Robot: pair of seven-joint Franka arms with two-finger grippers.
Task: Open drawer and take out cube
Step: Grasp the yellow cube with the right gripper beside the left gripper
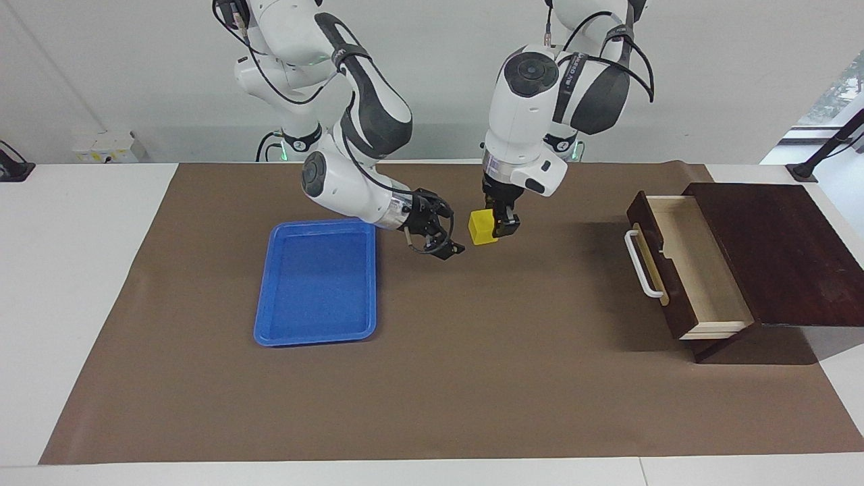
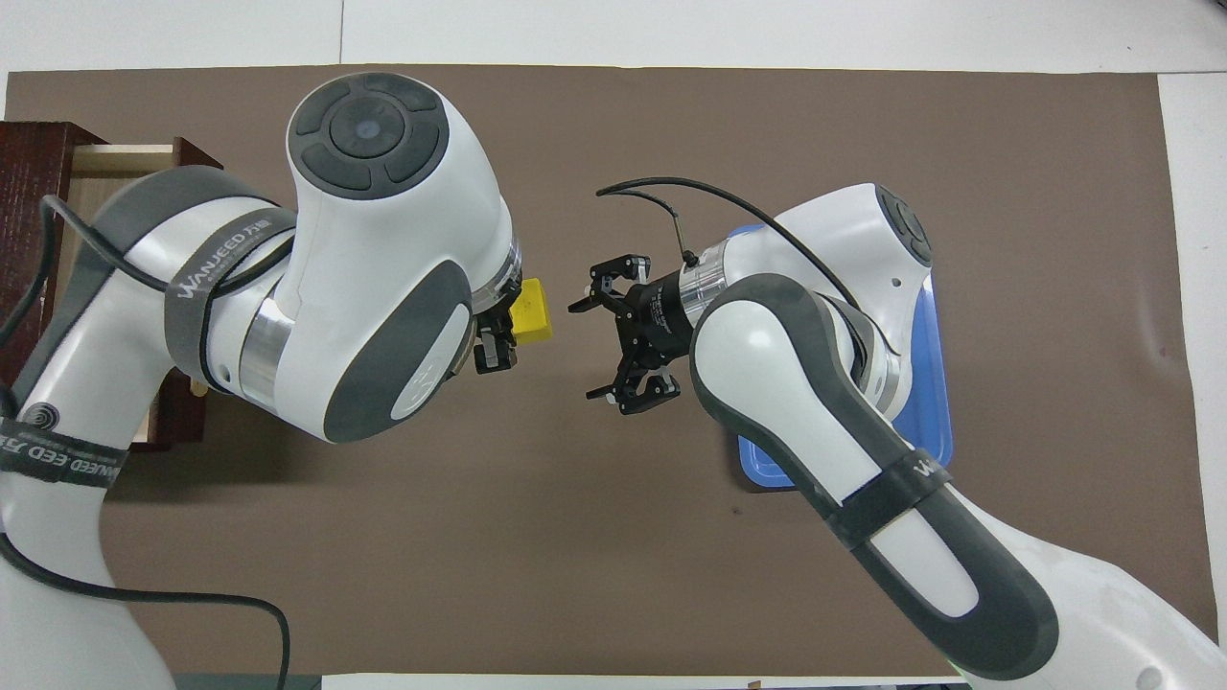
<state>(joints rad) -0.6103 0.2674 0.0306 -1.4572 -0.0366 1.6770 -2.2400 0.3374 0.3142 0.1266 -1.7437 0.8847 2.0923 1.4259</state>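
Note:
The drawer (image 1: 682,270) stands pulled open at the left arm's end of the table, and its pale interior shows empty. In the overhead view only a corner of it (image 2: 120,158) shows past the left arm. My left gripper (image 1: 496,226) is shut on the yellow cube (image 1: 482,227) and holds it in the air over the brown mat at mid-table. The cube (image 2: 530,311) sticks out of the left gripper (image 2: 503,335) toward the right arm. My right gripper (image 1: 449,229) is open and empty, turned sideways, its fingers pointing at the cube a short gap away (image 2: 599,345).
A flat blue tray (image 1: 317,283) lies on the mat toward the right arm's end, partly under the right arm in the overhead view (image 2: 935,383). The dark wooden box (image 1: 776,250) holds the drawer. A brown mat (image 1: 472,378) covers the table.

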